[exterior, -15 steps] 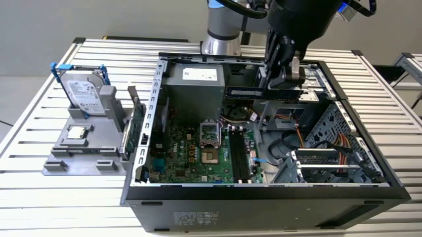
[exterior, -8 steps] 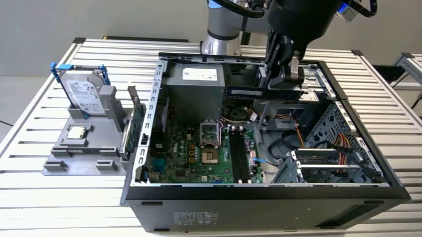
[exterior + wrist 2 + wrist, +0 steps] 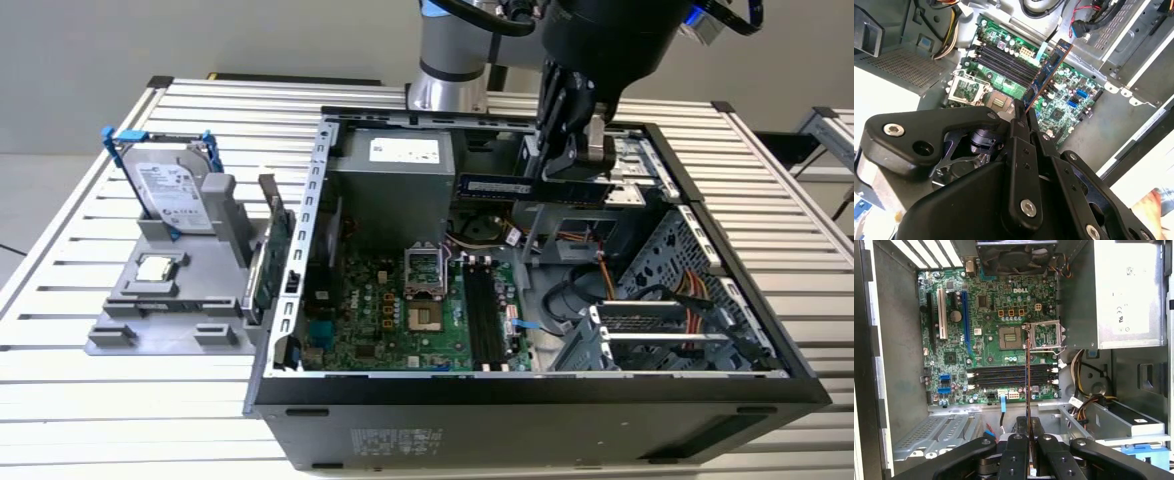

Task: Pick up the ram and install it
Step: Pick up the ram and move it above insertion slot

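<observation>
Slatted metal table (image 3: 134, 400) carries an open computer case (image 3: 534, 405) with the motherboard (image 3: 394, 315) inside. Above the case's far side, the gripper (image 3: 577, 165) pinches the ram (image 3: 497, 186). A grey holder (image 3: 160, 325) near the table's edge keeps a hard drive (image 3: 174, 190).

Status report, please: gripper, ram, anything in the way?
Gripper shut on the ram. Ram above the motherboard, not in the memory slots. Path down looks free.
</observation>
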Robot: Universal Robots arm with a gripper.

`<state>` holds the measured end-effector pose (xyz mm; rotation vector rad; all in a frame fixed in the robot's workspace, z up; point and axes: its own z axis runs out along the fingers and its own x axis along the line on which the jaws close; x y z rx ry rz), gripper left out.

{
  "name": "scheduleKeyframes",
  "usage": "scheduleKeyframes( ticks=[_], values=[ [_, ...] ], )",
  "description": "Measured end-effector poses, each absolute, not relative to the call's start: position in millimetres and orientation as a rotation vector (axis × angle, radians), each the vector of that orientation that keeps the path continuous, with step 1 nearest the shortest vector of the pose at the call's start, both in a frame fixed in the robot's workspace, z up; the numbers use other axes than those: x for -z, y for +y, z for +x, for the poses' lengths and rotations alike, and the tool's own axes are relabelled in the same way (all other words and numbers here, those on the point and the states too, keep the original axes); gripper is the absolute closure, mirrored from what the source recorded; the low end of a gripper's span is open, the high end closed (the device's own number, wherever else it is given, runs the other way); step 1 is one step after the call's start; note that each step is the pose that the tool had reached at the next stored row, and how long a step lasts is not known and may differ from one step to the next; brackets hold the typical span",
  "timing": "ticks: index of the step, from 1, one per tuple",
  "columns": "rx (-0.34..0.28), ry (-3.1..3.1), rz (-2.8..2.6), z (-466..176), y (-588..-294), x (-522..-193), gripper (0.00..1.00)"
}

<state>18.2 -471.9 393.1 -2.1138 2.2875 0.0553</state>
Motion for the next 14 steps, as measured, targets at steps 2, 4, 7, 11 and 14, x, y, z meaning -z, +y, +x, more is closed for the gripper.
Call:
scheduleKeyframes(
  ticks=[2, 4, 7, 11, 14],
  values=[
    [-0.055, 2.288, -2.113, 18.2, -471.9, -393.1, 1.0],
    [-0.055, 2.291, -2.11, 18.3, -471.9, -393.1, 1.0],
    [-0.055, 2.311, -2.087, 18.2, -471.9, -393.0, 1.0],
    [-0.055, 2.324, -2.073, 18.2, -471.9, -393.0, 1.0],
    [-0.055, 2.324, -2.072, 18.2, -471.9, -393.0, 1.0]
  ],
)
